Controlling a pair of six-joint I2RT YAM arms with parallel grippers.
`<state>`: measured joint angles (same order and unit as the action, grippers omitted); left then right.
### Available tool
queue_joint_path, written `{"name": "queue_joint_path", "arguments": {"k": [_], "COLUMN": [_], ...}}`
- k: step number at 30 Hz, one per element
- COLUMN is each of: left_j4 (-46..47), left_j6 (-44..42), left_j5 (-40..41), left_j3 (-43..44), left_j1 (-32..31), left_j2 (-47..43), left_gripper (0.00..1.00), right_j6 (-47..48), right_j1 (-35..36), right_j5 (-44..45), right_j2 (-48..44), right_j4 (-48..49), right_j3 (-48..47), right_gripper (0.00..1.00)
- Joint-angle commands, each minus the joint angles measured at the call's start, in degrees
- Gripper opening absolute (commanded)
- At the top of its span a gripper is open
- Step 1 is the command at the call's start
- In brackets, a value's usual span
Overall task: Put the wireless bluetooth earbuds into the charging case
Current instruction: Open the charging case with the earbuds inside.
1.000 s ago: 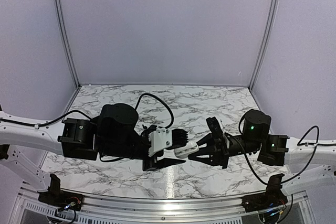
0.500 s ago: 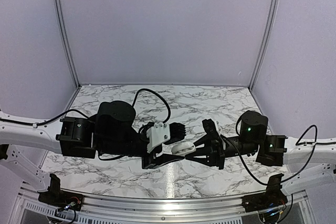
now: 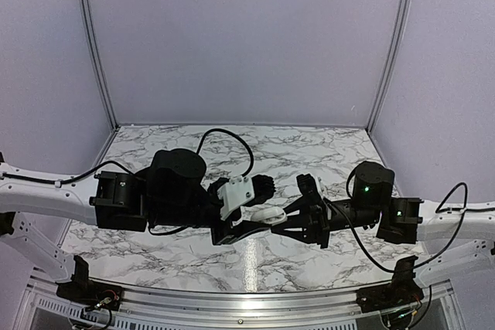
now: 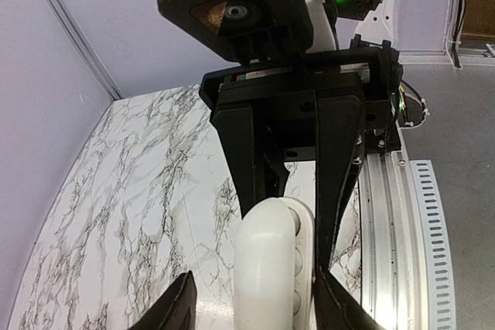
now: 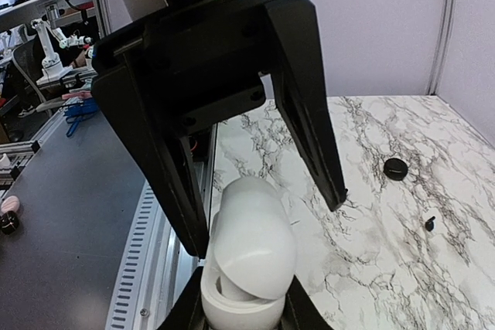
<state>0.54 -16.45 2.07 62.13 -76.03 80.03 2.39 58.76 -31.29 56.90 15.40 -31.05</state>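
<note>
A white charging case hangs above the table between the two arms, its lid partly open. My right gripper is shut on the case's base, seen in the right wrist view, where the gripper clamps it from both sides. My left gripper is open, its two fingers straddling the case. In the left wrist view the case stands between my left gripper's spread fingers. One tiny black earbud lies on the marble. The other earbuds are not in view.
A round black piece lies on the marble table beyond the earbud. The metal rail of the near table edge runs just beside the grippers. Grey walls close in the table on three sides.
My right gripper has kept the white case in about the same place. My left gripper has come in so that its open fingers now straddle the case.
</note>
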Motion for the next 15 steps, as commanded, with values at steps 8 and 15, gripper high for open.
{"name": "queue_joint_path", "arguments": {"k": [8, 15], "left_j4": [0.2, 0.3], "left_j6": [2.7, 3.6], "left_j5": [-1.9, -3.8], "left_j3": [1.2, 1.2], "left_j1": [2.4, 3.1], "left_j2": [-1.7, -2.3], "left_gripper": [0.54, 0.54], "right_j6": [1.0, 1.2], "right_j1": [0.7, 0.7], "right_j5": [0.1, 0.3], "right_j2": [0.2, 0.6], "right_j4": [-0.7, -0.8], "right_j3": [-2.2, -2.1], "right_gripper": [0.00, 0.00]}}
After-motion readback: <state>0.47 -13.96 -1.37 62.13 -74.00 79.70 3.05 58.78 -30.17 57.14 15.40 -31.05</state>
